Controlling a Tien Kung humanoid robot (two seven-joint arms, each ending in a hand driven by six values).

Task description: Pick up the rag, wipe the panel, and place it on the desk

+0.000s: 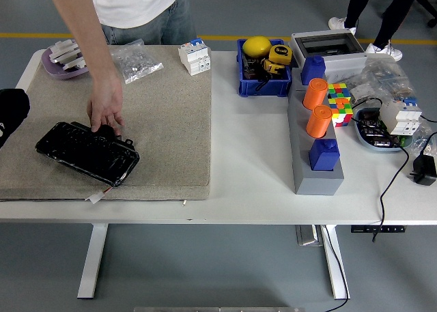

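No rag in view; a person's hand [106, 108] holds the panel's far edge. Left hand [11, 110] left of the panel, grip unclear; wiping remains.

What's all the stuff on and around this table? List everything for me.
Panel: one, black, glossy, on the mat's near left.
Mat: one, beige, covering the table's left half.
Purple dish: one, far left corner.
Bag of small parts: one, clear.
Circuit breakers: two, white.
Blue bin: one, holding a yellow object.
Grey block: one, with two orange cylinders, two blue pieces.
Puzzle cube: one, multicoloured.
Person's hand: one, holding the panel's far edge.
Robot's left hand: black, left edge.
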